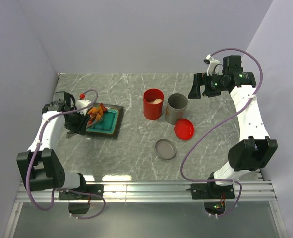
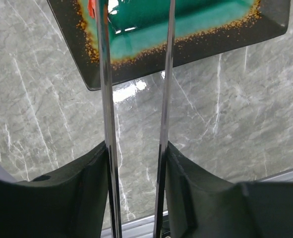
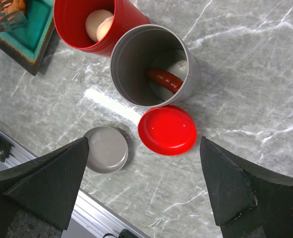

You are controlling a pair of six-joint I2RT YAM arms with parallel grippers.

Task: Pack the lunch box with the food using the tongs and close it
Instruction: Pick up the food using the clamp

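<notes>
Left fingers (image 2: 82, 183) gripped the tongs (image 2: 106, 99) over the tray (image 2: 210, 45) near the counter's (image 1: 136, 158) left edge; right fingers (image 3: 47, 188) stood wide apart, empty, near the far right corner.

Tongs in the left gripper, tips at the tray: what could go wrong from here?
1. The left gripper holds the tongs by their slim arms; a round piece may slip out at the tray.
2. The grey canister stands open beside the lunch box and already holds a sausage; more food could land there.
3. The red lid and grey lid lie close together; the wrong one might be picked.
</notes>
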